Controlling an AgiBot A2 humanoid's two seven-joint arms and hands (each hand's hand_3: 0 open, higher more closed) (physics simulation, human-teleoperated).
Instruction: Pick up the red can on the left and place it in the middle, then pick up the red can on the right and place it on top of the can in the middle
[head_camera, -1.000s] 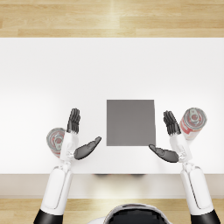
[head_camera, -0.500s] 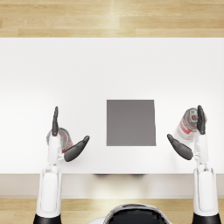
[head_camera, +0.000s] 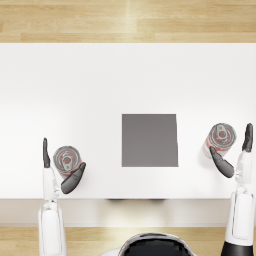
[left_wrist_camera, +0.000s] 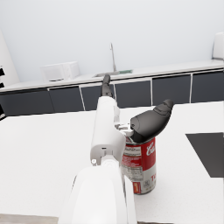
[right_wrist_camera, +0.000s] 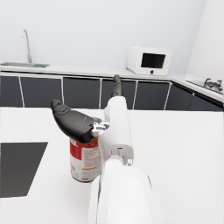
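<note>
White tabletop: at eight o'clock, spread left hand brackets the rigid, slick-looking left can; best gripped mid-wall.

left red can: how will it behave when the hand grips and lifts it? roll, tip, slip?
The left red can stands upright on the white table, so rolling seems unlikely unless it is knocked over. It is taller than wide, so a sideways nudge from the left hand could tip it. Its smooth printed wall probably makes it rigid but somewhat slippery.
</note>
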